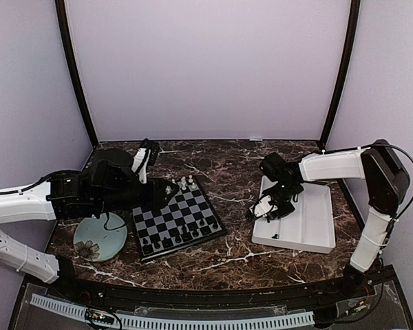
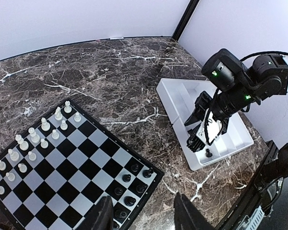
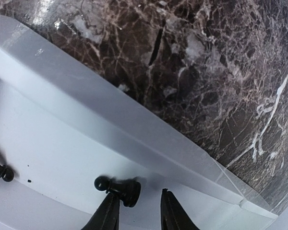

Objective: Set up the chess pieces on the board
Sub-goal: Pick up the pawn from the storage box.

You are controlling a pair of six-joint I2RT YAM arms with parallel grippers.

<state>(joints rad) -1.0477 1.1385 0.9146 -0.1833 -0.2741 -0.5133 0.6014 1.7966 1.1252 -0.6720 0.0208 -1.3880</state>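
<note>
The board (image 1: 175, 218) lies left of centre. White pieces (image 1: 186, 183) stand along its far edge and several black pieces (image 1: 193, 232) along its near edge. In the left wrist view the board (image 2: 67, 158) shows white men (image 2: 43, 129) and black men (image 2: 129, 184). My left gripper (image 1: 166, 194) hovers open and empty over the board's far left corner, seen also from its wrist (image 2: 144, 215). My right gripper (image 1: 255, 212) is low in the white tray (image 1: 310, 227), open (image 3: 139, 211), with a black pawn (image 3: 117, 187) lying on its side at the left fingertip (image 3: 108, 213).
A second black piece (image 3: 0, 168) lies in the tray to the left. The tray's raised wall (image 3: 110, 120) runs just beyond the pawn. A round pale-green plate (image 1: 100, 237) sits left of the board. Purple walls enclose the marble table (image 1: 227, 165).
</note>
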